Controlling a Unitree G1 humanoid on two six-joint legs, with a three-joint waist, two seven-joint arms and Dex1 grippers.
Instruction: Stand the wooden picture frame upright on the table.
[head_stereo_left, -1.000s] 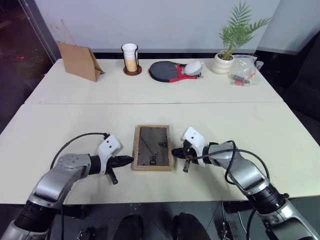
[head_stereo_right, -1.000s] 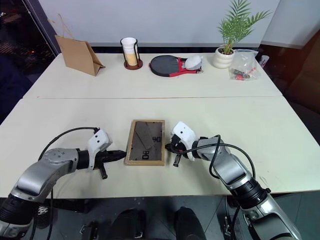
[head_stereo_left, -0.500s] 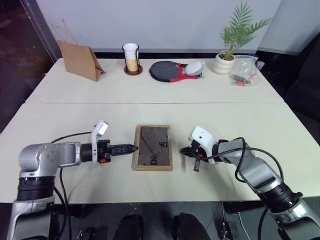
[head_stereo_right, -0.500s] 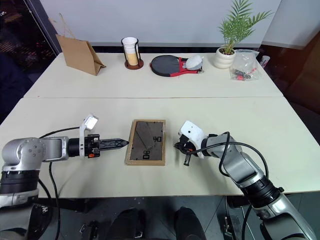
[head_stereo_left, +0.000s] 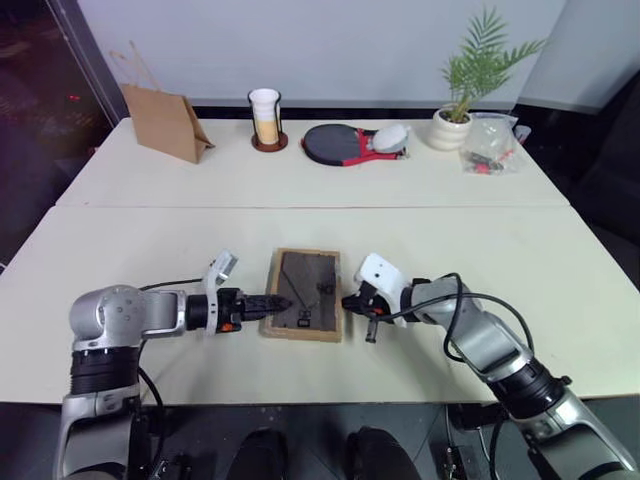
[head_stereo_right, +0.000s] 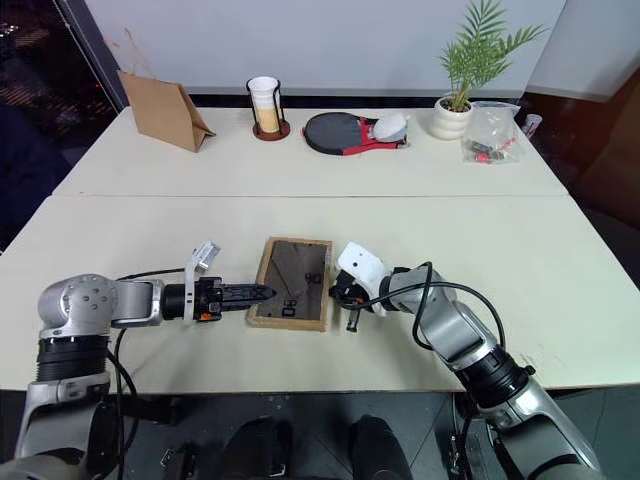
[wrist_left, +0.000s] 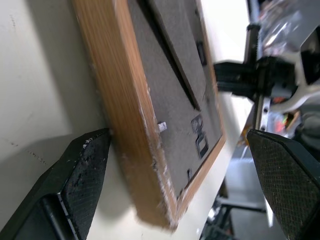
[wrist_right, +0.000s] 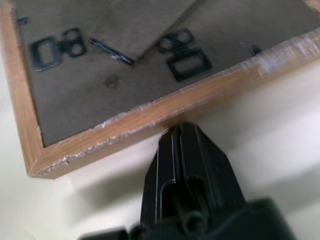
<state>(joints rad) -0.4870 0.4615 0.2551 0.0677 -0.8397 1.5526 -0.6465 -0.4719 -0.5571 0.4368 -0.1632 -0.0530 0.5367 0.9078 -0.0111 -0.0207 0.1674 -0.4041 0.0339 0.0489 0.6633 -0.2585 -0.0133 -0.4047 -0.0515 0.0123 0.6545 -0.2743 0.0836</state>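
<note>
Lying back-up on table (head_stereo_left: 150, 240): wooden picture frame (head_stereo_left: 303, 308); left claw (wrist_left: 180, 165) spread astride its edge, right claw (wrist_right: 182, 137) closed, seemingly touching it.

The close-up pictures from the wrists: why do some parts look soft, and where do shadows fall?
Left wrist view: the wooden picture frame is fairly sharp, its near corner and the right gripper beyond it soft; a shadow lies on the table. Right wrist view: the frame's far edge blurs, and the shut fingers cast a soft shadow.
</note>
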